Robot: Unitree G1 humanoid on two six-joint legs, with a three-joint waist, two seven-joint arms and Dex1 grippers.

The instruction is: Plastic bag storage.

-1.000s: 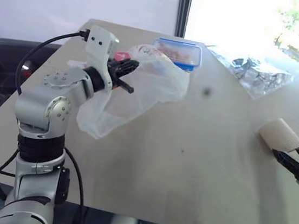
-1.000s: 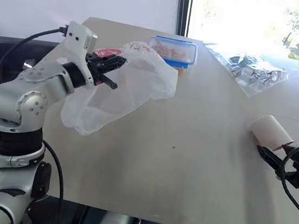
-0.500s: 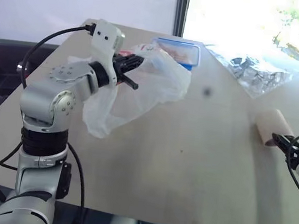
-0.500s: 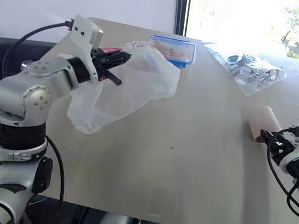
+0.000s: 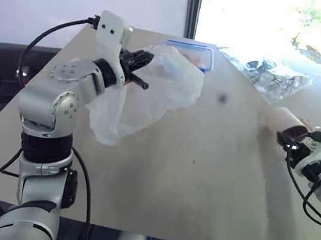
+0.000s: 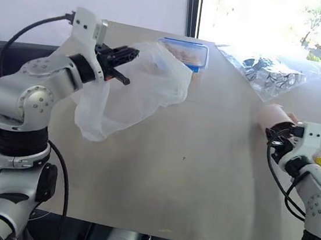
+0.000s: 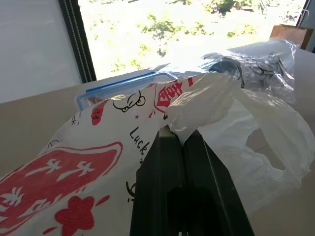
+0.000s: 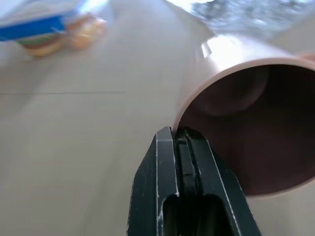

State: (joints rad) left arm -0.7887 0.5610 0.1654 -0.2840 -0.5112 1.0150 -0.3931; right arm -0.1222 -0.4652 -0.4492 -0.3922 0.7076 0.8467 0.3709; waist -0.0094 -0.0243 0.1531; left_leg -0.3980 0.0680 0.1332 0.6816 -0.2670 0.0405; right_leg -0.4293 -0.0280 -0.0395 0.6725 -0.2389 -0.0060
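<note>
Left tool [image 7: 179,135] clamped on plastic bag [image 5: 151,98]

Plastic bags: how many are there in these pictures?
2. The thin white plastic bag with red print hangs from the left claw above the table. The clear plastic bag of silvery contents lies at the table's far right. None seems hidden.

— Where is there room to pass?
— The middle and near part of the worktop [image 5: 200,177] lies bare between the two arms.
— And what blocks the way?
— The plastic bag [image 5: 152,95] hangs at the left, the blue-lidded box [image 5: 195,51] just behind it; the foil bag [image 5: 277,76] far right; the pink cup [image 6: 275,117] lies at the right.
</note>
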